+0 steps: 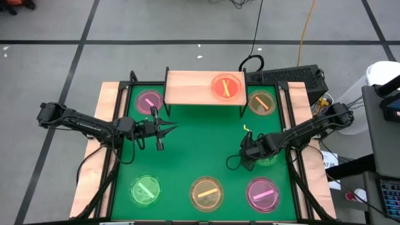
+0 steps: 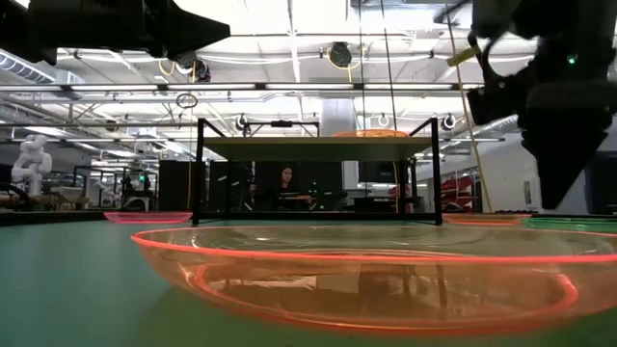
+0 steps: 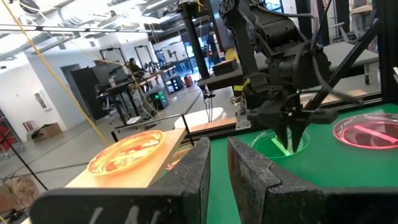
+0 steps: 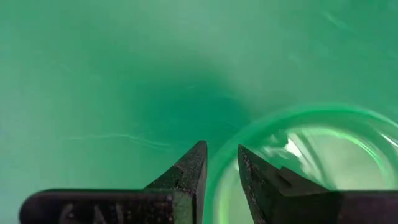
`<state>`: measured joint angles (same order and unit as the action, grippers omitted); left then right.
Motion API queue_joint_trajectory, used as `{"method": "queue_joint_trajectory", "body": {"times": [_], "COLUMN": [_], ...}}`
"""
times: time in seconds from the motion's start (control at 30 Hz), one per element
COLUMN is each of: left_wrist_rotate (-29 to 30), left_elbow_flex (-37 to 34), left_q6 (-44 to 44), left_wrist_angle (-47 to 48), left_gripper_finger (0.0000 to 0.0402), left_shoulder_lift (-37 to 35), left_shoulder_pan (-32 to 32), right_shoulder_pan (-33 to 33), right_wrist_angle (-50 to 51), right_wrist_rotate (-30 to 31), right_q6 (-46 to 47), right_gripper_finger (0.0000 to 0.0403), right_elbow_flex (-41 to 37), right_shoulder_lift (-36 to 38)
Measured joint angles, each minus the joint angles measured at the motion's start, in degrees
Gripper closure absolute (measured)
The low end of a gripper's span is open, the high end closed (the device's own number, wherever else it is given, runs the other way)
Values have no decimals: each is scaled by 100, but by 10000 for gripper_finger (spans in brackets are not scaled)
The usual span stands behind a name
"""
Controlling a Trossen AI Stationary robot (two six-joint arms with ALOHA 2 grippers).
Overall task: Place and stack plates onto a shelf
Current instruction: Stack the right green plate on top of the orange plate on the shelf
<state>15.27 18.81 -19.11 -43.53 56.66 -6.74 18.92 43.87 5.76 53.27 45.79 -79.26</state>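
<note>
The shelf (image 1: pixel 203 89) runs long-axis left to right at the mat's far edge, one orange plate (image 1: pixel 227 86) on its right half. The right gripper (image 4: pixel 222 163) (fingers a narrow gap apart) straddles a green plate's (image 4: pixel 311 165) rim; the left gripper (image 1: pixel 164 129) hovers empty, fingers nearly together.

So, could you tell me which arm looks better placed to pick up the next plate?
Right. The right gripper straddles the rim of the translucent green plate; the left gripper hangs over bare green mat.

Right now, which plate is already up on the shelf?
The orange-red plate. It sits alone on the right part of the wooden shelf; all the other plates lie down on the green mat.
</note>
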Motion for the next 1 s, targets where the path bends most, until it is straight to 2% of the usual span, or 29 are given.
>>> {"method": "queue_joint_trajectory", "body": {"times": [0.13,0.27,0.4,0.6,0.73,0.9,1.0], "left_wrist_rotate": [0,0,0,2,3,7,20], "left_elbow_flex": [0,0,0,0,0,0,0], "left_q6": [0,22,81,80,-42,-50,-62], "left_wrist_angle": [0,4,4,4,-1,-7,-7], "left_gripper_finger": [339,339,339,339,339,339,339], "left_shoulder_lift": [0,0,0,0,0,0,0], "left_shoulder_pan": [0,0,0,0,2,7,7], "right_shoulder_pan": [-4,-10,-78,-242,-438,-450,-413], "right_wrist_angle": [-700,-1016,-502,502,1268,2599,3316], "right_wrist_rotate": [-427,-439,-601,-742,-298,717,1124], "right_q6": [-437,-549,-613,-632,-984,-1473,-1547], "right_gripper_finger": [330,330,320,267,245,252,258], "right_elbow_flex": [-4,-5,-7,25,552,2036,2915], "right_shoulder_lift": [116,124,124,212,303,203,-3]}}
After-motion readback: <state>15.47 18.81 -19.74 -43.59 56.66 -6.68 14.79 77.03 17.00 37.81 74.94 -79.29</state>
